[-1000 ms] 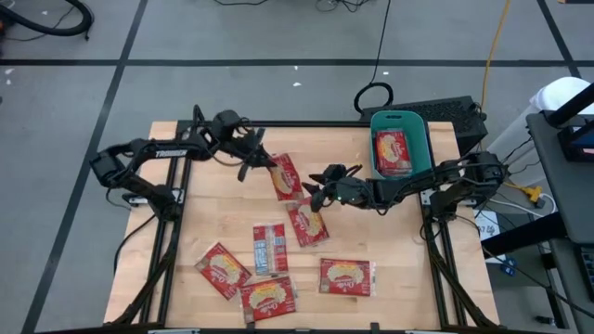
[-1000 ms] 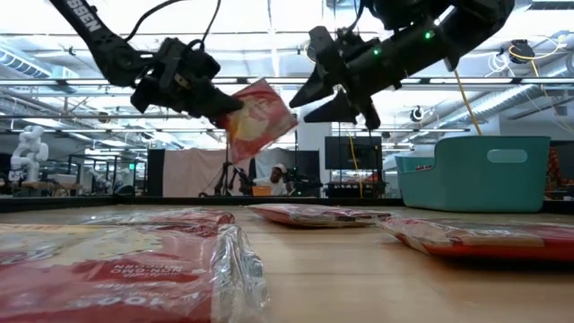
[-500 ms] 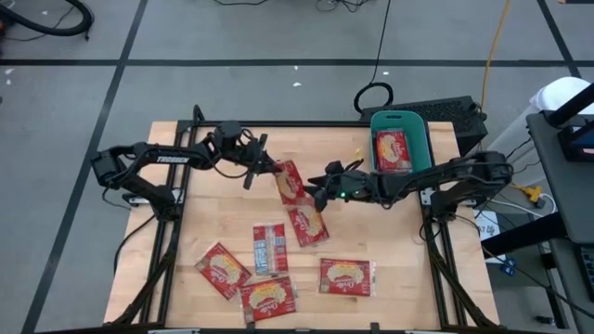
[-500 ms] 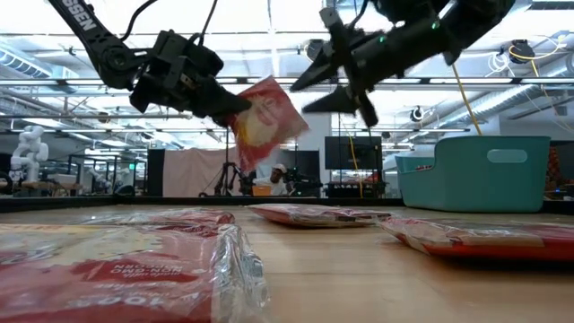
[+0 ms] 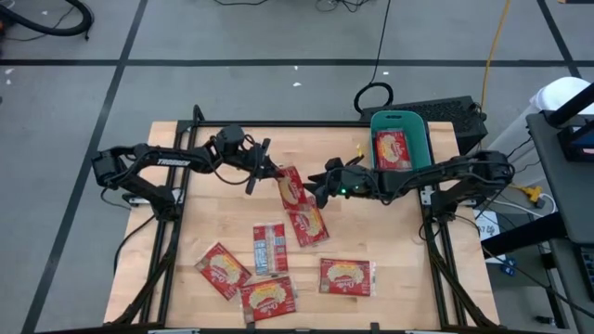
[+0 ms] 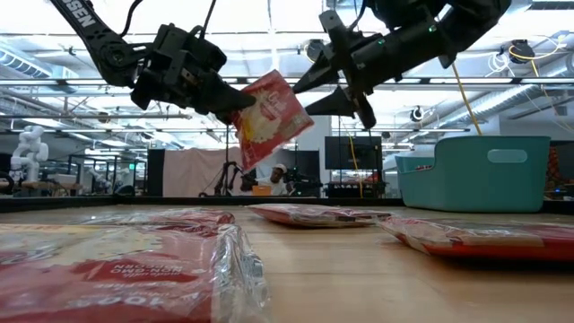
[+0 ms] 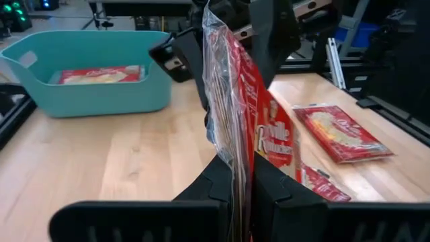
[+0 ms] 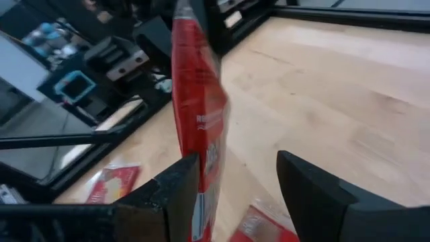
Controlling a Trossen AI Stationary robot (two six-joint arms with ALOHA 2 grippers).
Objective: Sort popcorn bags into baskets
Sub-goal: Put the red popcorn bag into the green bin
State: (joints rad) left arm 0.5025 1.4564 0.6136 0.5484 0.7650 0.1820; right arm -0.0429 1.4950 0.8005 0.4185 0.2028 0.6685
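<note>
My left gripper is shut on a red popcorn bag and holds it in the air over the middle of the table. My right gripper is open at the bag's free end, with one finger on either side of it. The teal basket stands at the far right with one bag lying flat in it. Several more bags lie flat on the table nearer the front, among them one just below the grippers and one with its grey side up. My left gripper pinches the bag's near end between its two fingers, coming almost level from the table's left. The bag is clear of the table, stands on edge and juts out beyond the fingers, slanting upward. My right gripper: one finger is close against the bag's side; I cannot tell whether it touches.
Bags lie at the front of the table. Bare wood lies between the grippers and the basket. Black frame rails run along the table's edges.
My left gripper has carried the bag toward the table's right, up to my right gripper. The bag's free end now stands higher and lies between the right fingers. My right gripper has rolled a little and stays open.
</note>
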